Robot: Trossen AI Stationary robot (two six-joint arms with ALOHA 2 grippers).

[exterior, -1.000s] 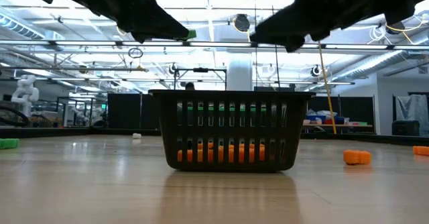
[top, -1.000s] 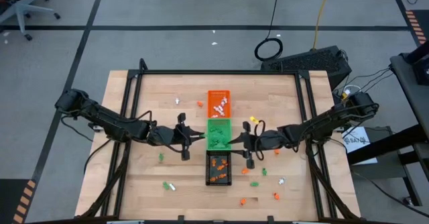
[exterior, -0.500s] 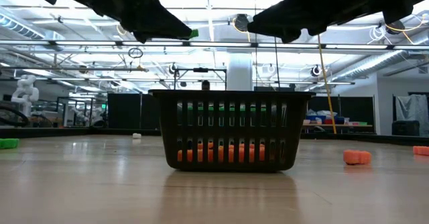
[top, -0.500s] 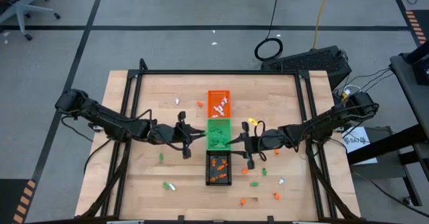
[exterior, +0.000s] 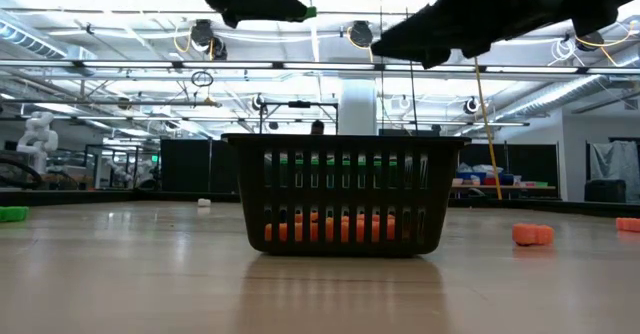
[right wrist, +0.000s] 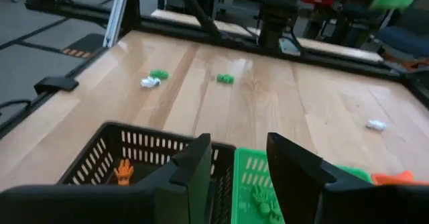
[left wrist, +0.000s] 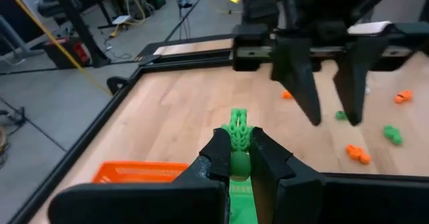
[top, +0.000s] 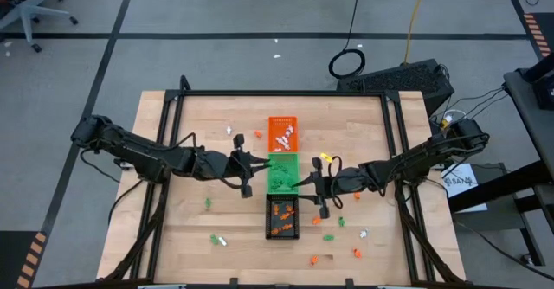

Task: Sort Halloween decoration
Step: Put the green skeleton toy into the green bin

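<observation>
Three small trays stand in a row mid-table: orange (top: pixel 282 133) farthest, green (top: pixel 281 172) in the middle, black (top: pixel 282 217) nearest. My left gripper (top: pixel 264 162) hangs above the green tray's left rim, shut on a tiny green trinket (left wrist: pixel 238 127); in the low view the trinket (exterior: pixel 311 13) shows high above the black tray (exterior: pixel 345 199). My right gripper (top: pixel 303 183) hovers open over the seam between the green tray (right wrist: pixel 261 184) and the black tray (right wrist: pixel 120 157), nothing between its fingers. Orange trinkets lie in the black tray, white ones in the orange tray. My left gripper pinches the green trinket's lower part (left wrist: pixel 237 142) between its two fingertips (left wrist: pixel 218 150). The fingers come nearly level from the table's left. The trinket's upper end sticks out beyond the tips, and it hangs clear above the green tray (left wrist: pixel 241 197).
Loose trinkets lie scattered on the wood: orange (top: pixel 256 134) and white (top: pixel 229 131) at the far left, green (top: pixel 208 203) and white (top: pixel 221 240) at the near left, several orange, green and white ones near right around (top: pixel 340 221). A black frame (top: pixel 286 93) rims the table.
My left gripper has risen and gone toward the table's right and far side, carrying the green trinket from beside the green tray to above its left rim. It has stayed shut on it. My right gripper has stayed in place.
</observation>
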